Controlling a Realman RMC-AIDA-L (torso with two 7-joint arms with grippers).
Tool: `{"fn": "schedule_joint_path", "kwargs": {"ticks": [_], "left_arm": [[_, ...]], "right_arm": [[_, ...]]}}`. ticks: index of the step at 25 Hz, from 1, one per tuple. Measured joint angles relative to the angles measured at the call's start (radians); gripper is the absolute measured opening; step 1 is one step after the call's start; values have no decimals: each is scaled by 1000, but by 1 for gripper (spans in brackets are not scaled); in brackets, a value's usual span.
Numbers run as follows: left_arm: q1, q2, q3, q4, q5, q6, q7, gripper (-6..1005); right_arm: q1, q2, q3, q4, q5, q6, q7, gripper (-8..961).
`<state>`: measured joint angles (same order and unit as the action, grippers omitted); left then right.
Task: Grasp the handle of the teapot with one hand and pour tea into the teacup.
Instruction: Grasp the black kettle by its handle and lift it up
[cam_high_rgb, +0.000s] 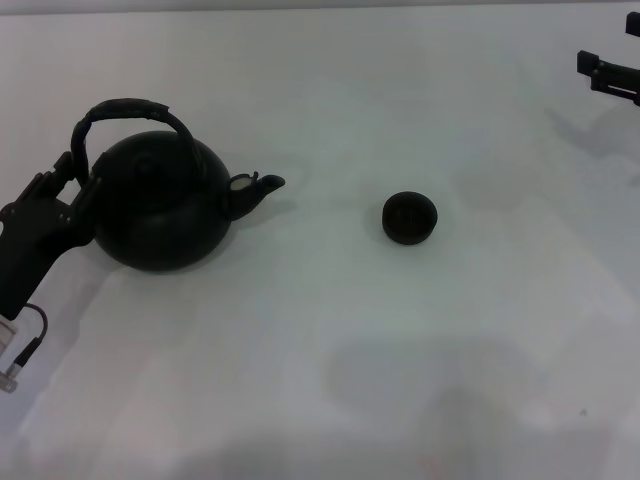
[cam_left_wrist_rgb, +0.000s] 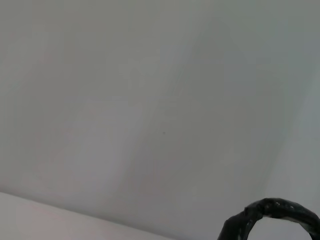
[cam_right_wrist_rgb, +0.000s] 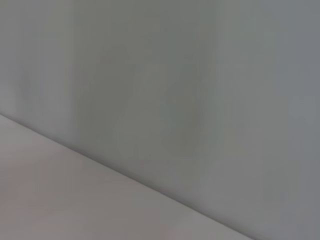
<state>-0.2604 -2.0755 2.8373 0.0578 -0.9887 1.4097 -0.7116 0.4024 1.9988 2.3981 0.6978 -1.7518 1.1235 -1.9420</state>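
The matte black teapot (cam_high_rgb: 160, 205) stands on the white table at the left, its short spout (cam_high_rgb: 258, 188) pointing right toward the teacup. Its dark wrapped handle (cam_high_rgb: 125, 108) arches over the top; part of the hoop also shows in the left wrist view (cam_left_wrist_rgb: 280, 210). The tiny round black teacup (cam_high_rgb: 409, 217) stands alone near the middle. My left gripper (cam_high_rgb: 78, 180) is at the teapot's left side, open, with a finger on each side of the handle's lower left leg. My right gripper (cam_high_rgb: 590, 68) is parked, open, at the far right edge.
The white table (cam_high_rgb: 330, 380) spreads around both objects, with a pale wall behind it. A short cable loop (cam_high_rgb: 30, 335) hangs under my left arm near the table's left edge.
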Motion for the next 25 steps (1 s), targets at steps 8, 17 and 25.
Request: {"fn": "schedule_joint_path", "kwargs": {"ticks": [8, 17, 25], "left_arm": [[3, 1, -6, -8, -73, 2, -44, 475], [-9, 6, -7, -37, -109, 5, -107, 423], [-26, 5, -7, -71, -112, 7, -179, 328]], "right_arm": [[-14, 1, -3, 0, 0, -3, 0, 836], [-20, 3, -5, -6, 0, -8, 0, 835], [-21, 3, -6, -10, 0, -10, 0, 834]]}}
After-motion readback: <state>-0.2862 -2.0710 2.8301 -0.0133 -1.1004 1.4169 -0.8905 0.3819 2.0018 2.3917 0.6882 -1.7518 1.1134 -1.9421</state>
